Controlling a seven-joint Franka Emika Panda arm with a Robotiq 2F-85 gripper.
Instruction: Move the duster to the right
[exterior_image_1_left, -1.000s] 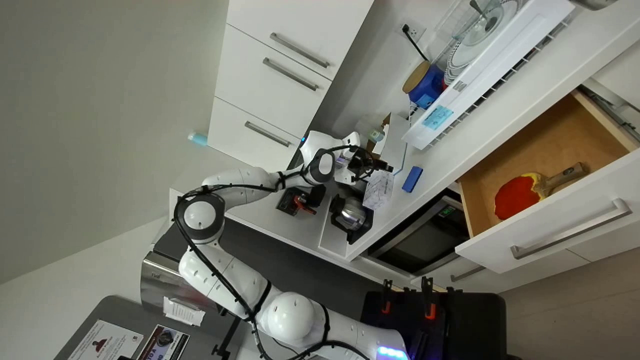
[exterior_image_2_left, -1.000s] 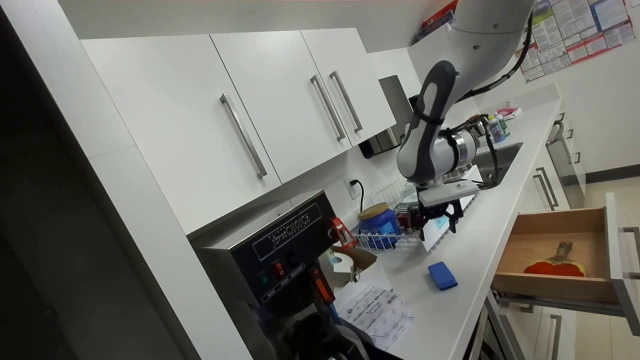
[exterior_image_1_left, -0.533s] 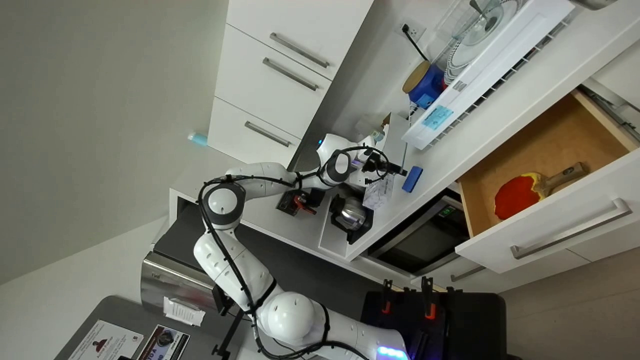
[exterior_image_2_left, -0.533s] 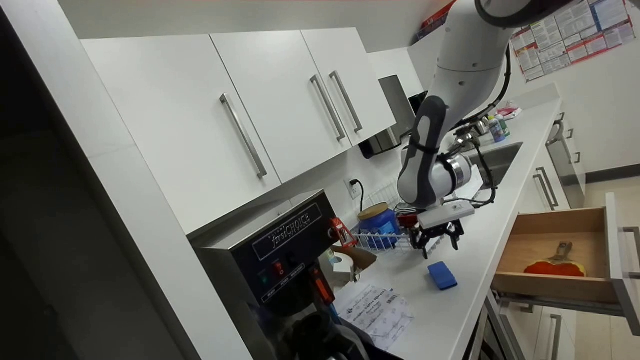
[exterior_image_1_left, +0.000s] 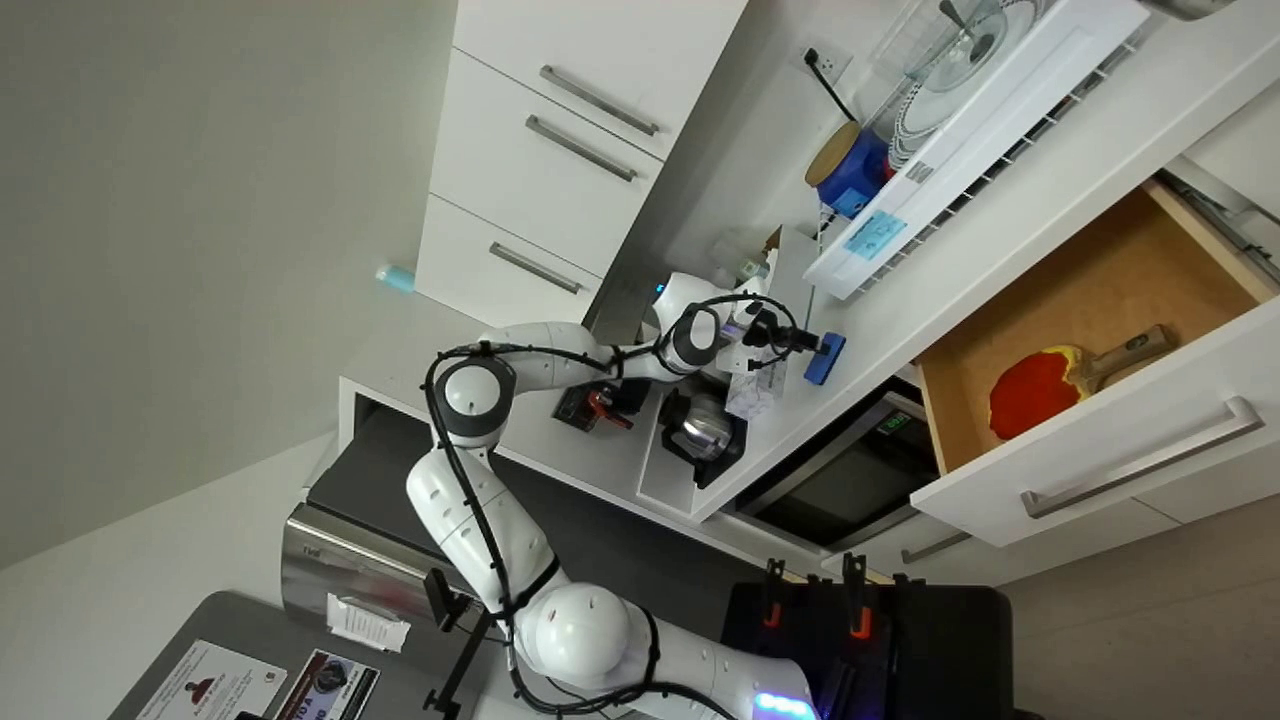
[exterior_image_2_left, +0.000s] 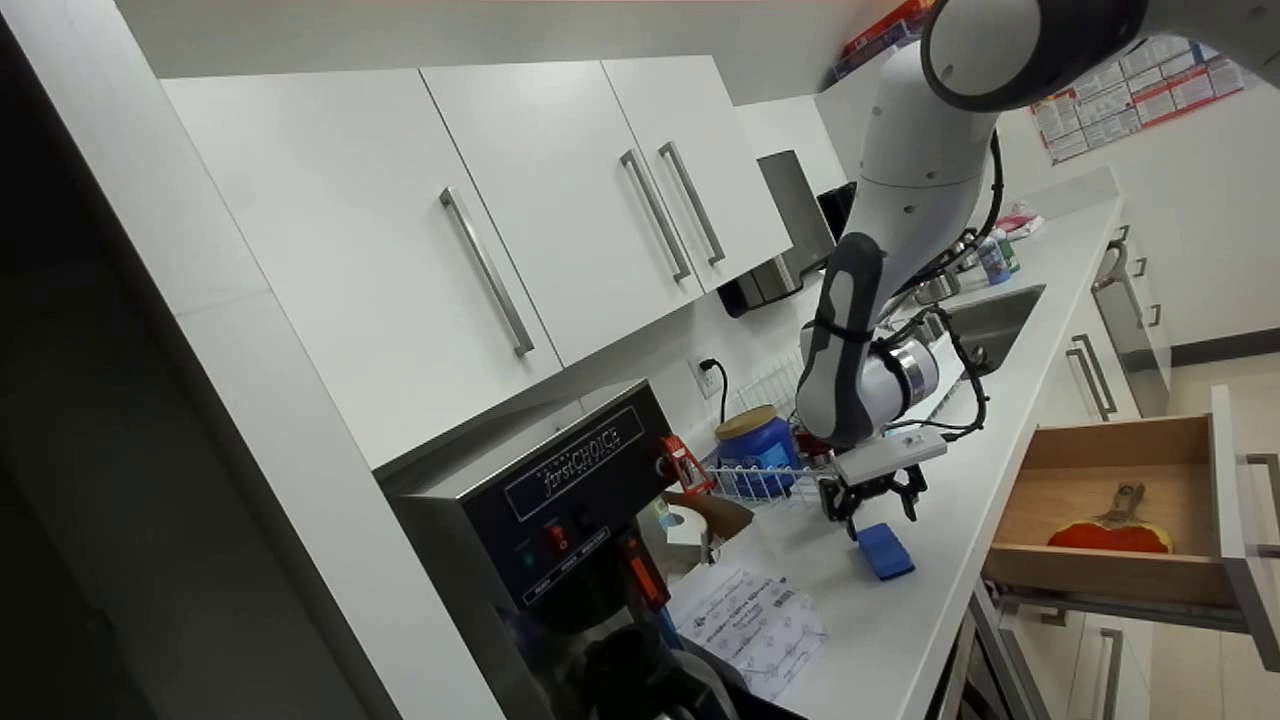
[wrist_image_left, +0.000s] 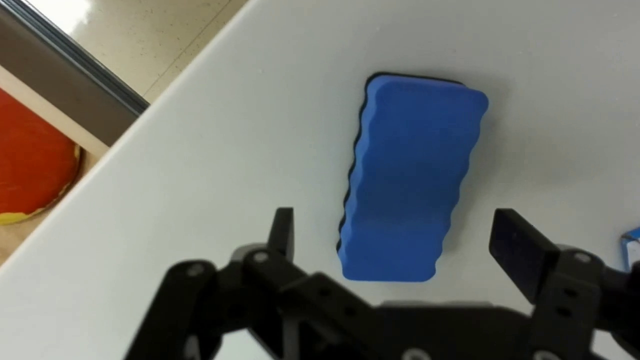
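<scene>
The gripper (wrist_image_left: 395, 227) is holding its jaws wide apart, gripping nothing; in the wrist view, the blue duster (wrist_image_left: 412, 177), lying on the white counter (wrist_image_left: 240, 155), is showing partly between the fingers (wrist_image_left: 521, 250). Compared with earlier, the gripper is hanging lower, nearer the duster.

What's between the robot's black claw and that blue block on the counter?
In the wrist view, nothing but bare white counter shows between the blue duster and the open gripper, on either side.
</scene>
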